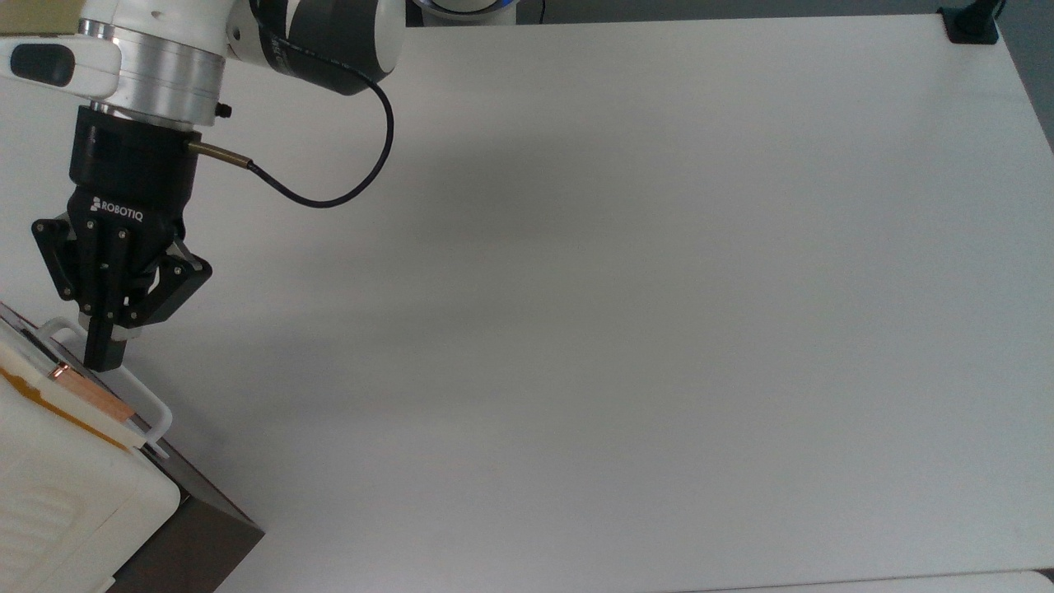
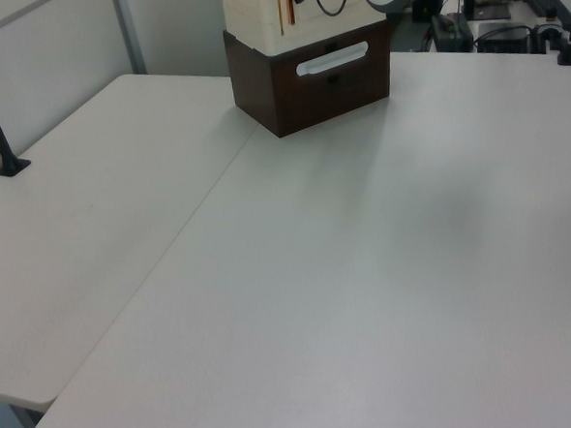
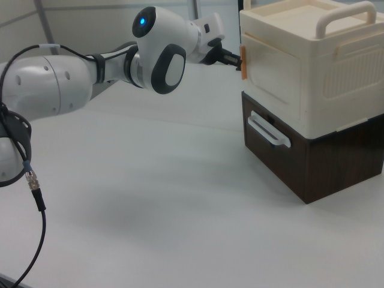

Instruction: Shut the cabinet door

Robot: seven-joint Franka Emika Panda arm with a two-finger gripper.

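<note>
- The cabinet (image 3: 312,78) is being shown partly in the right view, its door (image 3: 273,75) lying almost flush against the front, long axis level
- In the top view, the gripper (image 1: 103,356), fingers pressed together and holding nothing, is being held at the door's copper-edged free end (image 1: 90,395)

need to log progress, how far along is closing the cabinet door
Mostly done: the cabinet door lies nearly flat against the cabinet front. In hand: the claw, shut, presses at the door's orange edge strip. Left: confirm it is seated flush, then back away.
</note>
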